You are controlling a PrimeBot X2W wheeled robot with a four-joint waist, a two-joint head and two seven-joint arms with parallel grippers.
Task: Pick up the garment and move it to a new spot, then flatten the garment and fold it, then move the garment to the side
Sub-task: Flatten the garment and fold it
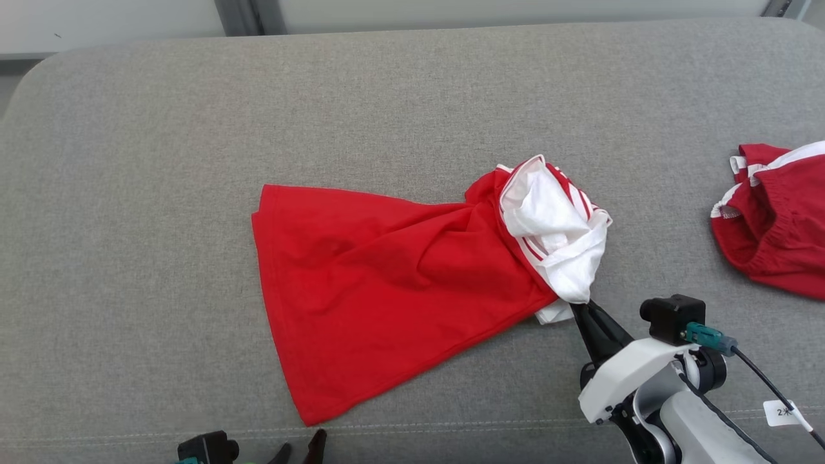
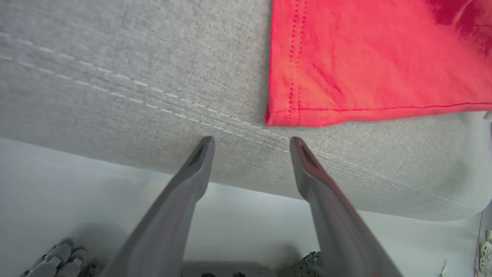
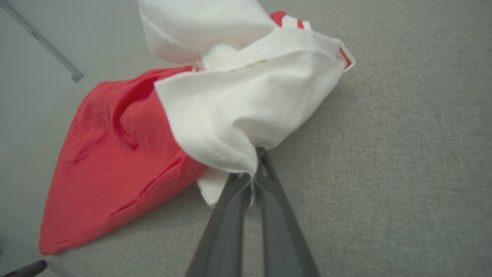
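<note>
The grey fabric cushion bears a red-and-white garment and, well apart, a crumpled red cloth.

White tag on the black cable, digit "2" readable, next character too small to tell

Looks like a robot lab or test room rather than a home. Evidence: one big worktop padded in plain grey fabric, with a double stitched seam just ahead of the left pincer. Bare pale floor below that pincer. Far beyond the right pincer: blank white wall panels and a dark metal post. Behind it, a labelled tag hangs off a loose cable. Can't tell what kind of lab.
</note>
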